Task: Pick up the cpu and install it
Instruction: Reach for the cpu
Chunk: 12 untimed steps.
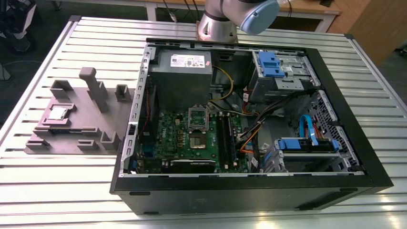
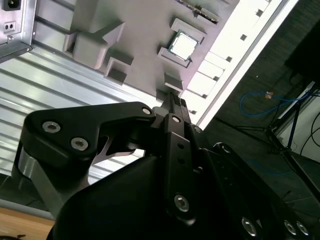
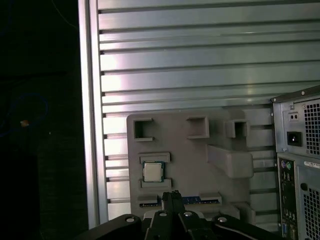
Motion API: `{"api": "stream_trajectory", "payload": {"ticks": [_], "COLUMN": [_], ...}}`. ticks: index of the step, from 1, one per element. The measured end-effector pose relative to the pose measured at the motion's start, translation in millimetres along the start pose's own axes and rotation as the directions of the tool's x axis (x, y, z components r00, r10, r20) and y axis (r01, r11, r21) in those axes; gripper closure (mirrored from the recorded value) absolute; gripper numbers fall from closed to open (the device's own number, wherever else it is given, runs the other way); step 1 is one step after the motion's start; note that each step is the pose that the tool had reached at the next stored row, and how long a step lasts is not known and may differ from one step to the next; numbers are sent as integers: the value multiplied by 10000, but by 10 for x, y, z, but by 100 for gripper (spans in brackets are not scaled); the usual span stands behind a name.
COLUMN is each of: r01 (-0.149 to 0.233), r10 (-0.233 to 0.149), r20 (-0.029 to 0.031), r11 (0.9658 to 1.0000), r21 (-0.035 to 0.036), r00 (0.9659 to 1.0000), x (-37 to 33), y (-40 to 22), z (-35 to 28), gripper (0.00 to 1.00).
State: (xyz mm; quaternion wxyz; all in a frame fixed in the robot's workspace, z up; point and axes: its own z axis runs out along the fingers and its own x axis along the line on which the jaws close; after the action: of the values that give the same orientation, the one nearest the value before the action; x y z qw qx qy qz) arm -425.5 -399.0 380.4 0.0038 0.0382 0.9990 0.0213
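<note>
Near the surface (image 1: pixel 64 191) edge at the exterior view's left lies a grey fixture (image 1: pixel 79 102), and the cpu (image 1: pixel 59 113) rests flat in one of its recesses, metal lid up. In the first wrist view the end effector (image 3: pixel 172 196) hangs above the fixture, clear of the cpu (image 3: pixel 153 171); its fingers look drawn together on nothing. I judge the chip light, stiff and thin, with a slick lid and a delicate underside. The best grip is by the two opposite edges left free of the recess blocks. Toward the exterior view's right stands the open computer case (image 1: pixel 241 183), its green motherboard (image 1: pixel 184 143) carrying the socket (image 1: pixel 198 138).
</note>
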Motion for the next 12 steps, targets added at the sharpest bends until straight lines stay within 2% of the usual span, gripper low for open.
{"api": "stream_trajectory", "payload": {"ticks": [12], "r01": [0], "r10": [0], "r20": [-3], "r11": [10000], "r21": [0], "r00": [10000], "x": [152], "y": [-12], "z": [9], "gripper": [89]}}
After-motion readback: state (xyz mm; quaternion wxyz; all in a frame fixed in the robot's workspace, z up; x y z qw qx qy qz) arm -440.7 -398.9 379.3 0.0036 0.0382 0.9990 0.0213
